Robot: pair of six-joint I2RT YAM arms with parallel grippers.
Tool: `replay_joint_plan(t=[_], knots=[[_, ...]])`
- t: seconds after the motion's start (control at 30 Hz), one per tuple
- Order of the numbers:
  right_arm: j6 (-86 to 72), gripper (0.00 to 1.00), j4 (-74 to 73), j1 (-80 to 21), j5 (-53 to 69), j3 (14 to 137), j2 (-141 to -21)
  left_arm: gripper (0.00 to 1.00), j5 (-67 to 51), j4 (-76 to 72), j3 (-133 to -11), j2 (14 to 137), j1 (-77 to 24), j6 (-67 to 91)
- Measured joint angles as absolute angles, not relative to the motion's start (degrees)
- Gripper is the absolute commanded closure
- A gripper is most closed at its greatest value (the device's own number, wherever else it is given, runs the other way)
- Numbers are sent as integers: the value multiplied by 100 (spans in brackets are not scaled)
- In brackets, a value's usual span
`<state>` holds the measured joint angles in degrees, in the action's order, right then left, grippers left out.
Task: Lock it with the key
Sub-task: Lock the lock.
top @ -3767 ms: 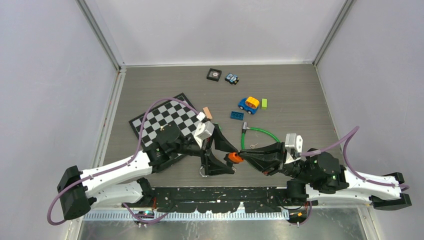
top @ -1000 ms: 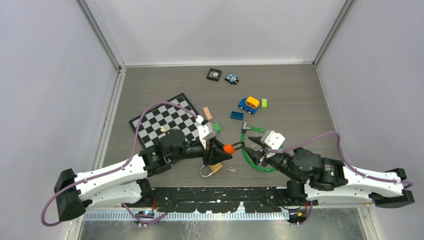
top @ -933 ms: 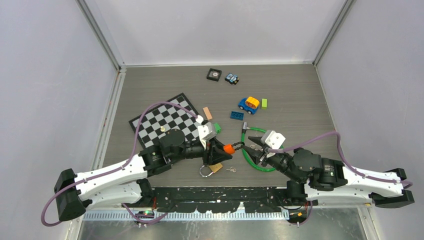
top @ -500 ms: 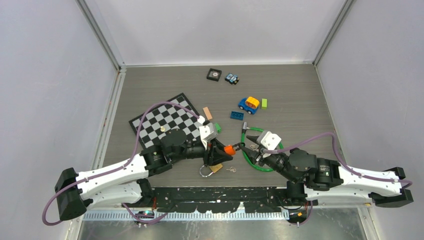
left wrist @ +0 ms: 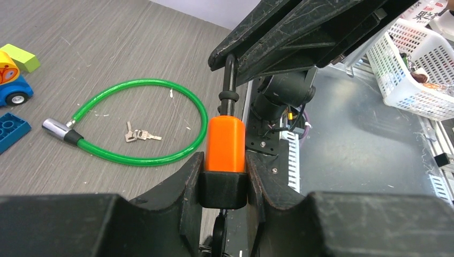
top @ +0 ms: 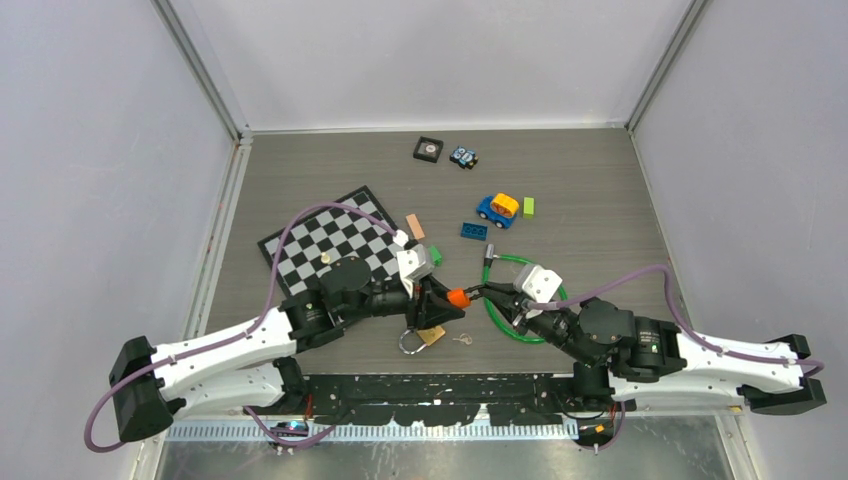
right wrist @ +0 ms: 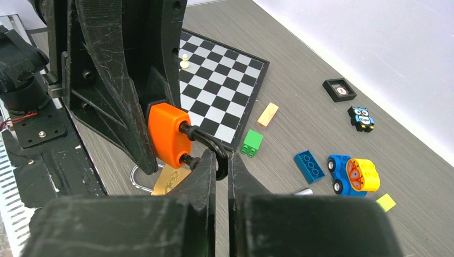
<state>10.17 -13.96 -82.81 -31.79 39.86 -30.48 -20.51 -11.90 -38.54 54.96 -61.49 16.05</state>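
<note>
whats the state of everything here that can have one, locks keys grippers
left gripper, shut on the orange padlock body
right gripper, shut on the padlock's black shackle
orange padlock, held between both grippers, locked or not cannot tell
green cable lock, closed, both ends joined, lying on the table
keys, loose on the table inside the cable loop
brass padlock, lying flat, shackle looks shut

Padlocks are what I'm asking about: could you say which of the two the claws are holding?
The orange padlock: the left claw clamps its body and the right claw pinches its shackle. The brass padlock lies on the table below.
</note>
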Motion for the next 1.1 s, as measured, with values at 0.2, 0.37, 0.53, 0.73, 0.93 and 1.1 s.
replay_joint_plan(t=[0.2,0.37,0.53,0.73,0.93,1.1], knots=[[934,99,-1396,-8276,-3118,4016,-3105,100,-1966,-1179,-3854,5470,-6149,1428],[923,99,-1374,-8265,-3127,4088,-3304,100,-1938,-1166,-3854,5465,-6143,1343],[878,99,-1251,-8230,-3170,4051,-3446,100,-1894,-1122,-3854,5509,-6125,1323],[781,99,-882,-8180,-3319,3835,-3594,100,-1721,-967,-3854,5511,-6104,1323],[655,99,-377,-8143,-3446,3446,-3767,100,-1490,-569,-3830,5481,-6095,1275],[416,99,-16,-8123,-3376,3192,-3924,100,-1341,-425,-3632,5295,-6099,1199]])
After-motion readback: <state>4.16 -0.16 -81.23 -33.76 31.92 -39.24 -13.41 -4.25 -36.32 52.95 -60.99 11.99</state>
